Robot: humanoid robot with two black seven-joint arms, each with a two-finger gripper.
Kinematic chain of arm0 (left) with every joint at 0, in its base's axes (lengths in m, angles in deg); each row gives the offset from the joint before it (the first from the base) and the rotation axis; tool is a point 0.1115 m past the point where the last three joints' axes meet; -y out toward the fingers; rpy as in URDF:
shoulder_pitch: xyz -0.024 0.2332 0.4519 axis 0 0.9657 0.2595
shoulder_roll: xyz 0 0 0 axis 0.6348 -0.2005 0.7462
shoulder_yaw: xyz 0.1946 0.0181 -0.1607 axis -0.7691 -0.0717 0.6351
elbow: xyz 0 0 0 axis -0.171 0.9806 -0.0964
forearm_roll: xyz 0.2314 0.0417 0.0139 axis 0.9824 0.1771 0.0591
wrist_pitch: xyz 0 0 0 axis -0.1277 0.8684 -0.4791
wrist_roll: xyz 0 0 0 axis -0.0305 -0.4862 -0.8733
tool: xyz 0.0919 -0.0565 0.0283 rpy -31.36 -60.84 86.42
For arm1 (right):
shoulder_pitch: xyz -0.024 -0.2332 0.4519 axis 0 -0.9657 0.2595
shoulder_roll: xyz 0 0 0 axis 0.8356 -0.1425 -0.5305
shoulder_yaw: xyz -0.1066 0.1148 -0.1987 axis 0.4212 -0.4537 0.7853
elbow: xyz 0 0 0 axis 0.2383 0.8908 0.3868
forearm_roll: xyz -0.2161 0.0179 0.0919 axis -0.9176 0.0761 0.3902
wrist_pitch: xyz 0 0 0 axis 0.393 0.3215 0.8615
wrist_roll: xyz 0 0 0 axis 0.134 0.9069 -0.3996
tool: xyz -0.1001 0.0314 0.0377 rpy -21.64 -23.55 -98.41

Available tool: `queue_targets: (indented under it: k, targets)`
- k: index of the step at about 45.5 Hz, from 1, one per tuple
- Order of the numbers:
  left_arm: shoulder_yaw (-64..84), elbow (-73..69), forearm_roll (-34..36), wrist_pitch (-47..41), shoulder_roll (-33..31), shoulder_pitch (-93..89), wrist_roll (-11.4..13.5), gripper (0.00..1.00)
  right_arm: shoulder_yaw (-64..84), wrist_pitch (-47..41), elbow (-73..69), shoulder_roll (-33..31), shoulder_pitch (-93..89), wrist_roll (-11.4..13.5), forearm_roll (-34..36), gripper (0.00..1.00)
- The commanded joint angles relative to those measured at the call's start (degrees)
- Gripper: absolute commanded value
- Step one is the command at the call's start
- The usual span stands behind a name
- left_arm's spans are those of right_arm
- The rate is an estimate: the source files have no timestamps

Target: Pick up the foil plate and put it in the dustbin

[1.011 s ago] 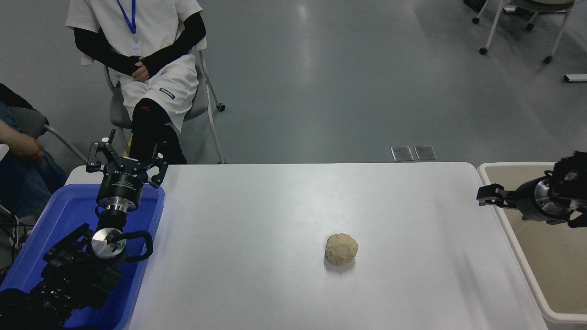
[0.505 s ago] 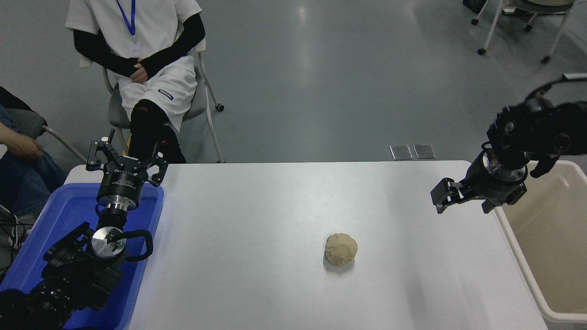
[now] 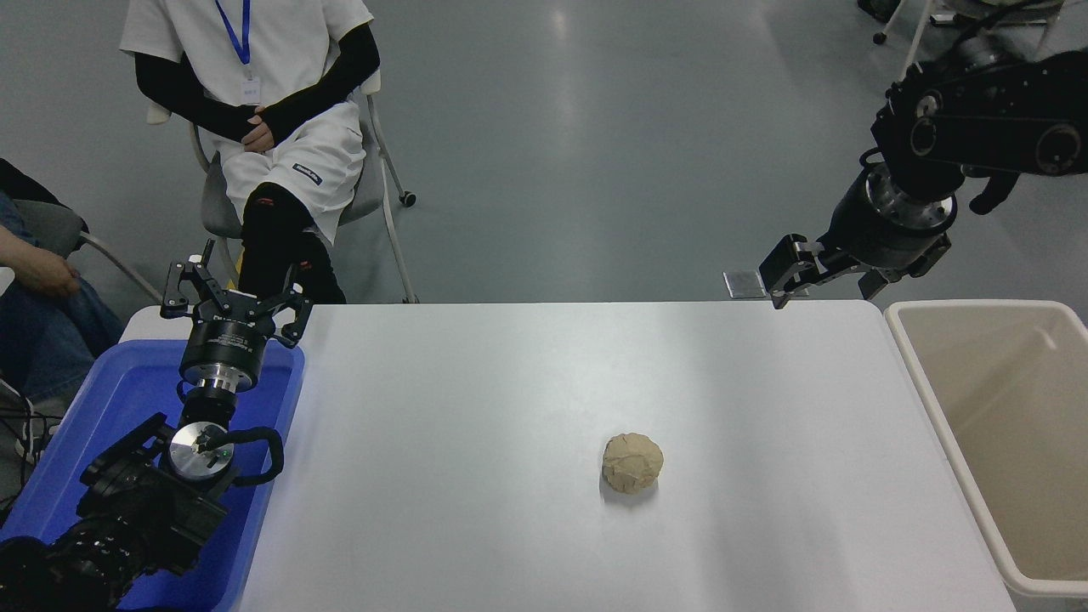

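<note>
Right gripper [image 3: 786, 274] jaws hard to read; dustbin [image 3: 935, 406] cut off; one paper ball [image 3: 632, 462]; left gripper [image 3: 231, 297] spread wide.

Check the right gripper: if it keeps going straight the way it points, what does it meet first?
Probably nothing: the right gripper points left, held above the white table's far edge. The way looks free as far as the picture shows, though depth is unclear.

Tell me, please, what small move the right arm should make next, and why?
Probably hold the right gripper raised near the table's far right corner and look for the target: no foil plate shows on the table or in the visible part of the dustbin. Only a tan paper ball lies there, and it isn't the target.
</note>
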Motion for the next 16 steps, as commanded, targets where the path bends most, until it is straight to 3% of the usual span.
queue_targets:
  k: [1,16]
  targets:
    - [0.0,0.0,0.0,0.1,0.0,0.0,0.0,0.99,3.9,-0.3,0.4,1.6,1.4,-0.1,1.7,1.0]
    - [0.0,0.0,0.0,0.1,0.0,0.0,0.0,0.99,5.1,-0.3,0.4,2.2,1.9,-0.2,2.9,1.0]
